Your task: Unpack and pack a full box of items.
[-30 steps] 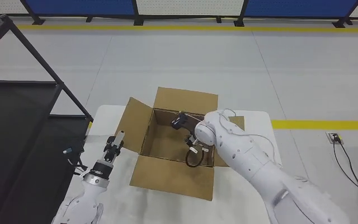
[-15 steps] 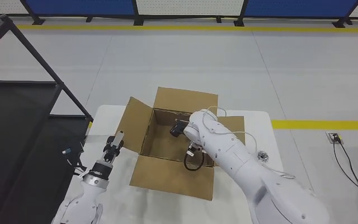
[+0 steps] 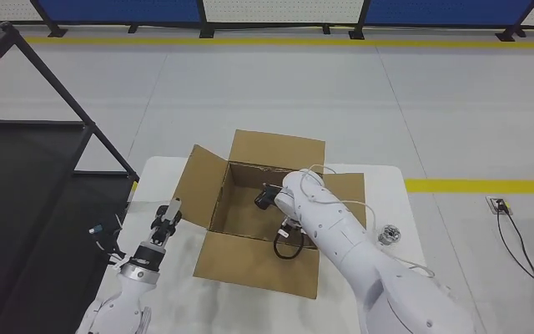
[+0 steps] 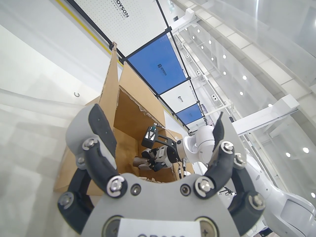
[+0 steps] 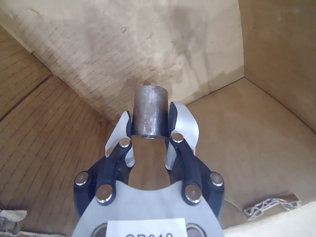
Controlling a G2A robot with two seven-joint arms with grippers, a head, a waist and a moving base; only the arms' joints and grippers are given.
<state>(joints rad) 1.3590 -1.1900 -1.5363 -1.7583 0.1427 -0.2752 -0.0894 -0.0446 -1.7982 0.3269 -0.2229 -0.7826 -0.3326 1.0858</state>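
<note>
Top view puts the brown cardboard box [image 3: 259, 263] in the middle of the white tabletop [image 3: 188, 292], all four flaps folded outward so an arm can get in from above. The right gripper [image 3: 265, 198] is down inside it near the far wall. From the right wrist view that gripper [image 5: 150, 113] has its fingers [image 5: 173, 114] closed narrowly on the sides of a short dark steel cylinder [image 5: 150, 99], pinching the half nearer the wrist and leaving the other half free. The cylinder's long axis runs straight on from the fingers. Its free end points at a pale inner panel of the box, close to a corner, and the end facing the wrist shows a small bore. I'd guess a grip across the round flanks is used because it stops the piece from rolling and lets it go in or out end first. The left gripper [image 3: 169, 219] sits over the tabletop just outside the box's left flap, fingers [image 4: 101, 127] spread wide around nothing, which reads as waiting clear of the opening. A small shiny metal piece [image 3: 384, 235] lies on the tabletop toward the right edge, beside the right flap.
</note>
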